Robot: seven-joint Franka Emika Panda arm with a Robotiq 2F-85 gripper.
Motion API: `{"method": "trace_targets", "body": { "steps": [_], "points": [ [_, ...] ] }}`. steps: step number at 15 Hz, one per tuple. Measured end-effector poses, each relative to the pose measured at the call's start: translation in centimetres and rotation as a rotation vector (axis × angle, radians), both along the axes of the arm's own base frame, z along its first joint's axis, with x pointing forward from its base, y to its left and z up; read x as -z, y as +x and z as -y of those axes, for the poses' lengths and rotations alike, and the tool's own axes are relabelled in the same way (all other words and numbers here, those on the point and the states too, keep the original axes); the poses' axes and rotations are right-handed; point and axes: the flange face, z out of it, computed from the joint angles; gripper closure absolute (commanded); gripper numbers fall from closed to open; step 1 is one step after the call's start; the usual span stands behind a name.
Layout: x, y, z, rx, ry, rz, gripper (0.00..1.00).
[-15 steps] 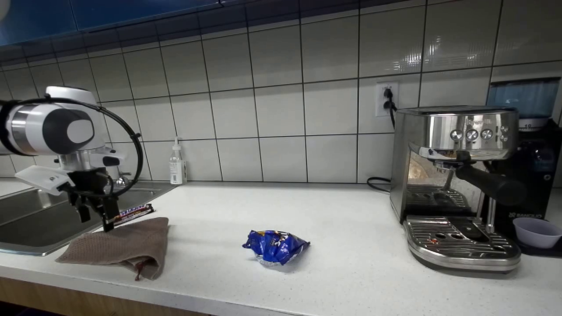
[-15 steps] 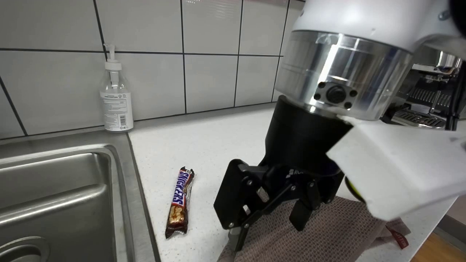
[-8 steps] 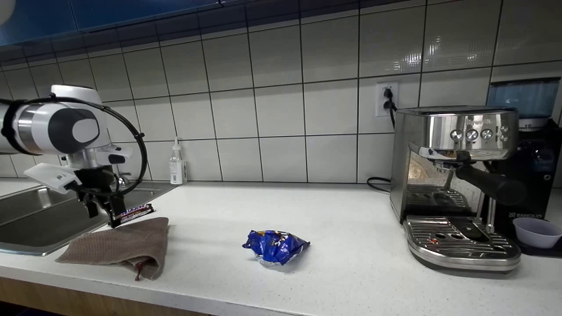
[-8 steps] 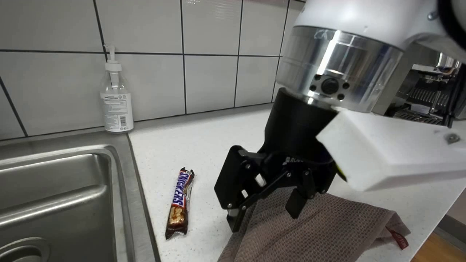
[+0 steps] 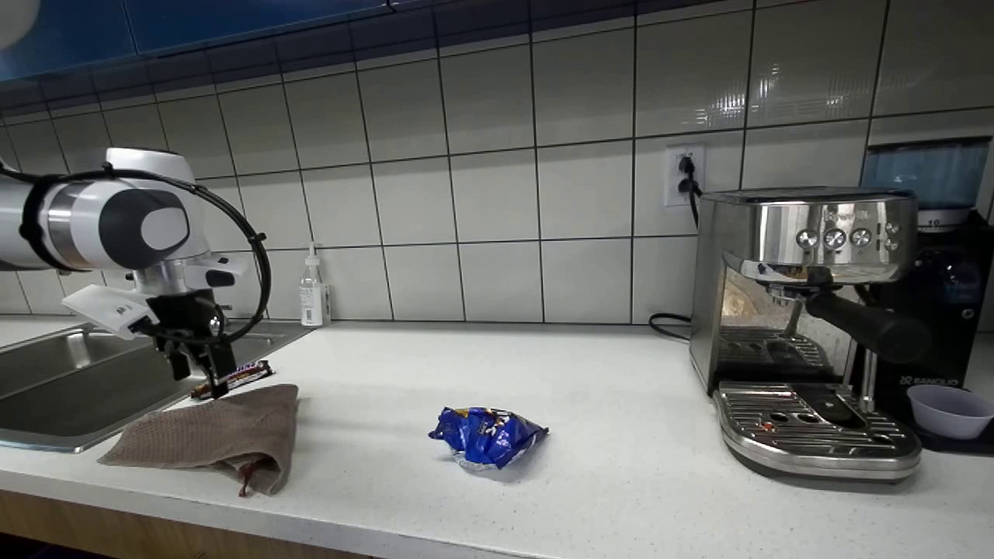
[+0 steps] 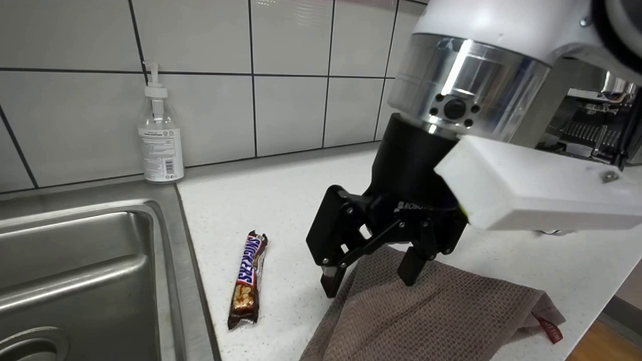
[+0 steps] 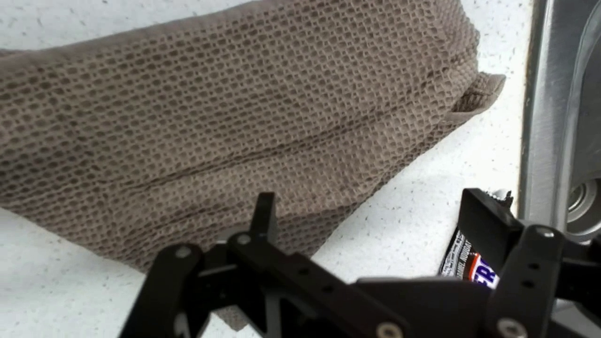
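Kitchen setting, seen in both exterior views. A tiled wall, pale and glossy with dark grout lines, rose behind a white speckled worktop. A blue cabinet crossed the upper left of an exterior view, with a band of shadow on the tiles beneath. A steel sink was set into the worktop, its drain at lower left in an exterior view. To the right stood a chrome espresso machine beside a black grinder, near a wall outlet. Wood-toned panelling fronted the base. Bright reflections marked the upper right tiles.
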Motion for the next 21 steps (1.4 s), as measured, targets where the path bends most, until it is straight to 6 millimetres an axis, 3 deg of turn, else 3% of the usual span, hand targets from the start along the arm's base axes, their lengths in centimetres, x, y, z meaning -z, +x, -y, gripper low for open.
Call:
{"method": "trace_targets", "body": {
  "steps": [13,21],
  "points": [
    [-1.6,0.0,3.0,-0.038,-0.018,0.041,0.00],
    [-2.3,-1.2,4.0,-0.189,-0.044,0.073,0.00]
  ]
}}
